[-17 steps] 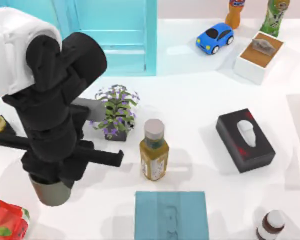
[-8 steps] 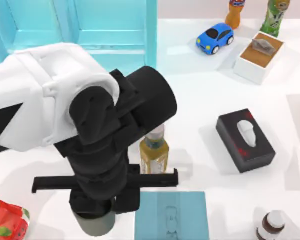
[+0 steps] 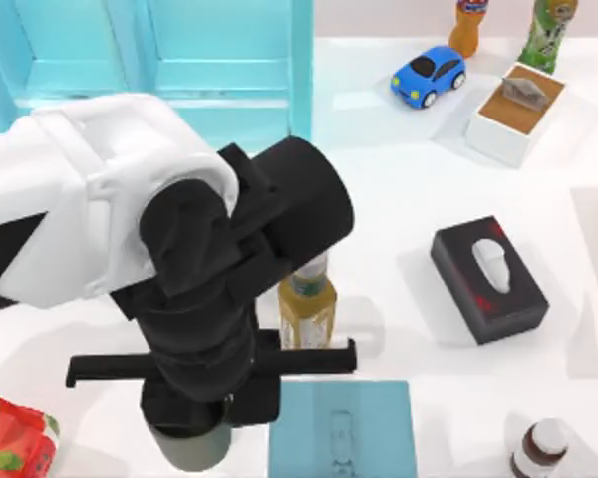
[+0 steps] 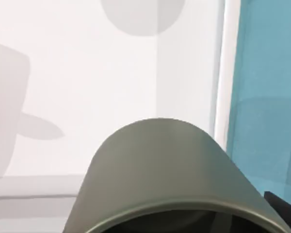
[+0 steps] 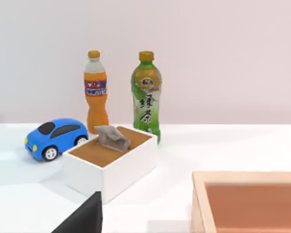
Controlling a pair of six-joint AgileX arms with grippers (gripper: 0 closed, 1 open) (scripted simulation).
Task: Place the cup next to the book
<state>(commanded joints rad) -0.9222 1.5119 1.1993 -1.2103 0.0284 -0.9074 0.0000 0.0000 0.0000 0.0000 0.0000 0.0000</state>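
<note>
Standing near the worktop's point(image 3: 578, 418) front edge, the olive-green cup point(image 3: 191, 450) sat just left of the teal book point(image 3: 344, 430), gripped by the left tool point(image 3: 194, 423). Behind them stood a yellow-labelled bottle point(image 3: 306, 307).

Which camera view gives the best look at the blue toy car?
The right wrist view: the blue toy car stands side-on and whole, beside the white tissue box, with wheels and windows plain. The top view shows it from above, smaller, near the table's far edge. The left wrist view looks at the cup instead.
</note>
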